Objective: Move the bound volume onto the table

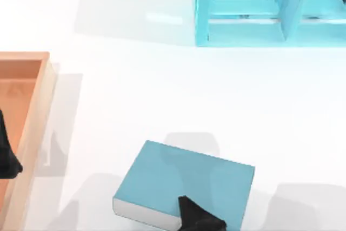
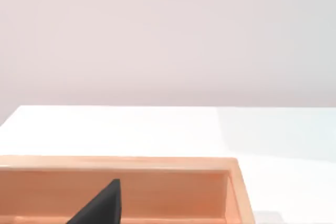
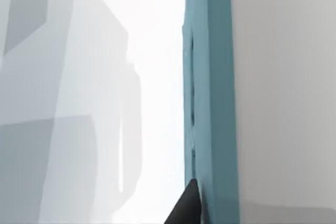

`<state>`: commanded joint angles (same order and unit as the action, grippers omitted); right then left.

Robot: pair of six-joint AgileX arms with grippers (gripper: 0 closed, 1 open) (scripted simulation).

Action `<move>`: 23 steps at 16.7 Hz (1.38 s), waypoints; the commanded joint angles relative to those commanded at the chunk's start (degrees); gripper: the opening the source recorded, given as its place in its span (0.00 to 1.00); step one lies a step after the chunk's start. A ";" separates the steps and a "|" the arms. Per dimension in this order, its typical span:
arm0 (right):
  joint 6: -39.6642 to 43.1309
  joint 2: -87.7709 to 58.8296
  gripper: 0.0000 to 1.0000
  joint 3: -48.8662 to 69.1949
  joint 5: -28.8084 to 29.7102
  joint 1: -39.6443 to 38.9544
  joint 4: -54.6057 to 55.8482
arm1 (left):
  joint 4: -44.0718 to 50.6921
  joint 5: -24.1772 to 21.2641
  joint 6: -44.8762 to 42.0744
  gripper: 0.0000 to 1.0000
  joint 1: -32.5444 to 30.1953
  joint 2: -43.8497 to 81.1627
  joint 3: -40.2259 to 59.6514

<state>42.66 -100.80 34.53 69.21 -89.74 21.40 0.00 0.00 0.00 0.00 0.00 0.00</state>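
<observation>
Left arm: parked at the top view's left edge, its dark gripper [image 1: 6,158] hanging over the wooden tray; I cannot tell from here how it is set.
Wooden tray: the orange-brown tray [image 1: 46,87] sits at the table's left side. What I can see of its inside is bare wood, with nothing lying in it, though part of the floor is hidden by the left arm.
Table: the white table [image 1: 162,96] is bare across its middle.
Bound volume: the teal bound volume [image 1: 184,179] lies flat, cover up, white page edge facing the near-left, at the near edge of the table a little right of centre, well apart from the tray and the shelf.
Right gripper: the right gripper [image 1: 199,219] is at the book's near edge, one dark finger lying on top of the cover. In the right wrist view a fingertip [image 3: 185,205] sits against the book's edge; it looks to be clamped on the book, the other finger hidden underneath.
Shelf unit: a lighter cyan shelf unit [image 1: 248,9] stands at the far right; its visible compartments look empty.
Progress: by my reckoning nearly done. The book appears to be down on the table; what's left is for the right gripper to let go and lift clear.
</observation>
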 joint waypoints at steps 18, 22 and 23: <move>0.00 0.00 1.00 0.00 0.00 0.00 0.00 | 0.00 0.00 0.00 1.00 0.00 0.00 0.00; 0.00 0.00 1.00 0.00 0.00 0.00 0.00 | 0.00 0.00 0.00 1.00 0.00 0.00 0.00; 0.00 0.00 1.00 0.00 0.00 0.00 0.00 | 0.00 0.00 0.00 1.00 0.00 0.00 0.00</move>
<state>42.66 -100.80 34.53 69.21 -89.74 21.40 0.00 0.00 0.00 0.00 0.00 0.00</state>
